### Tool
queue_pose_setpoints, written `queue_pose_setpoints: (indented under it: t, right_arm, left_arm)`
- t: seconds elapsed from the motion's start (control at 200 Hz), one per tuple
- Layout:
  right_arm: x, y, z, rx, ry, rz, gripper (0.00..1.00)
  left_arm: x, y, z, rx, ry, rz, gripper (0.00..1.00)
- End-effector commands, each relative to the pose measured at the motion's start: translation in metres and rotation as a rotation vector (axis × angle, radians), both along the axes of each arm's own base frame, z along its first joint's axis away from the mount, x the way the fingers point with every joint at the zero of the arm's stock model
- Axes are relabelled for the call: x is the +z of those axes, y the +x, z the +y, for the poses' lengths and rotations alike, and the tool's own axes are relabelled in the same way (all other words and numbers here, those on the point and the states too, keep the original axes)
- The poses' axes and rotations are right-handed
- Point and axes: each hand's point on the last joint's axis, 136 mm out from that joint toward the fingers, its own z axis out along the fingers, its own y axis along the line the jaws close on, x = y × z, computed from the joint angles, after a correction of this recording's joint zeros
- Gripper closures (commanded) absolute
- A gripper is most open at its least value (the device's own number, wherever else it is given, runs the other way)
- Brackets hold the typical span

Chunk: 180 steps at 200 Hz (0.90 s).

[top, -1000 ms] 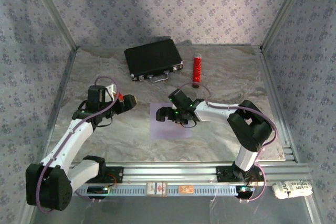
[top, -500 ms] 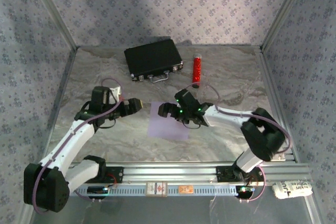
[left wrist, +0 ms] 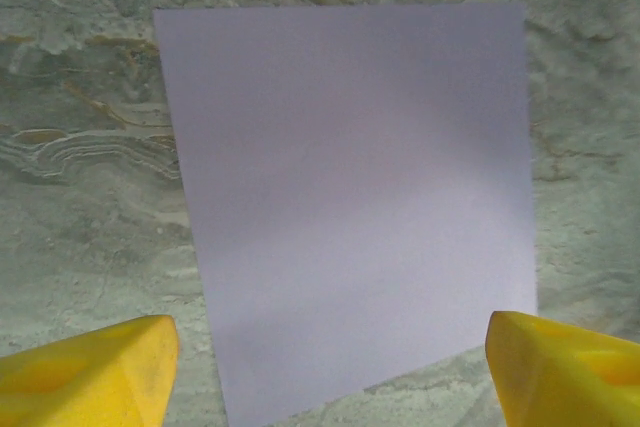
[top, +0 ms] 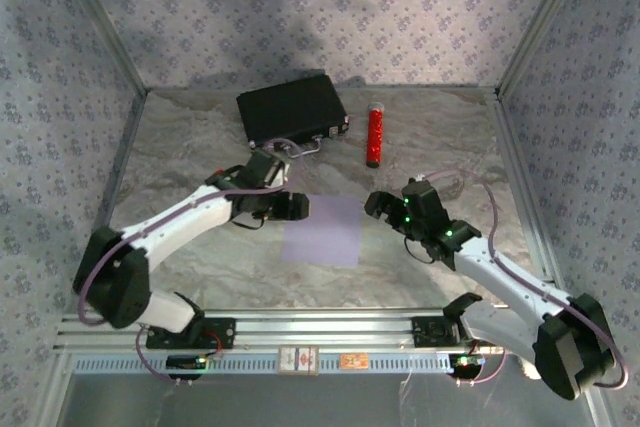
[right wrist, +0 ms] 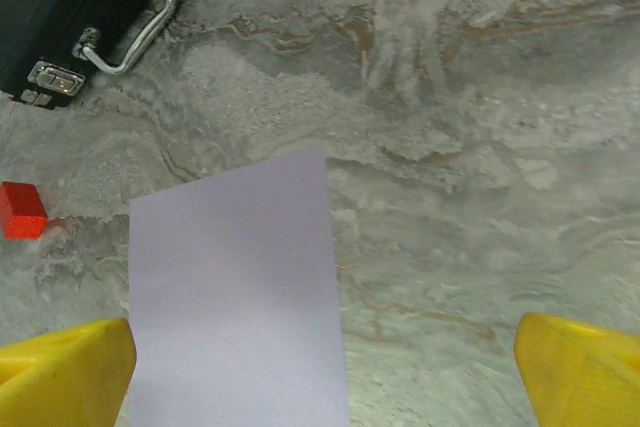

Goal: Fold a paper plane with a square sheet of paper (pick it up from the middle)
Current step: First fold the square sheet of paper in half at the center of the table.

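Moved since a second ago: the left arm is now stretching rightward across the tabletop [top: 450,137], bringing the left end effector [top: 292,207] to the left edge of the square sheet of paper [top: 322,230]. The right arm is pulled back off the sheet, and the right end effector [top: 380,203] is sitting just beside the sheet's right edge.

- Left end effector: yellow fingers [left wrist: 85,367] are standing spread, gripping nothing, with the sheet lying on the tabletop beyond them.
- Right end effector: yellow fingers [right wrist: 60,372] are standing spread wide, holding nothing.
- Square sheet of paper: pale lilac, lying flat and unfolded mid-tabletop, between the two end effectors.
- Black case [top: 292,107]: resting closed at the back, metal handle [right wrist: 140,27] and latches facing the near side; contents cannot be told.
- Red cylinder [top: 374,135]: resting just right of the case, apart from the sheet.
- Small red block [right wrist: 20,209]: sitting on the tabletop near the sheet, apart from it.
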Motion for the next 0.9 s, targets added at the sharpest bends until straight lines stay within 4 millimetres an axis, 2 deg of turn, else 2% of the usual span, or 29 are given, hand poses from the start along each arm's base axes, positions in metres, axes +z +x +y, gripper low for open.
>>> queue_pose_setpoints:
  t: [0.0,0.17,0.325,0.515,0.735,0.894]
  right_arm:
    - [-0.002,-0.015,-0.001,0.059,-0.001,0.032,0.01]
    - [-0.009,-0.025,-0.002,0.086,-0.016,0.08,0.01]
    - [-0.014,-0.03,0.0,0.108,-0.012,0.099,0.01]
    - [-0.015,-0.033,-0.003,0.111,-0.034,0.106,0.01]
    - [-0.017,-0.035,-0.003,0.138,-0.052,0.114,0.01]
    - [-0.019,-0.036,-0.003,0.152,-0.068,0.127,0.01]
  left_arm:
    - [-0.012,-0.008,-0.002,-0.035,0.178,0.052,0.2]
    - [-0.03,-0.009,-0.029,-0.061,0.272,0.114,0.21]
    - [-0.042,-0.008,-0.042,-0.042,0.291,0.144,0.19]
    - [-0.053,-0.006,-0.044,0.011,0.331,0.159,0.13]
    - [-0.065,-0.007,-0.057,0.037,0.324,0.183,0.12]
    - [-0.07,-0.005,-0.06,0.078,0.336,0.185,0.12]
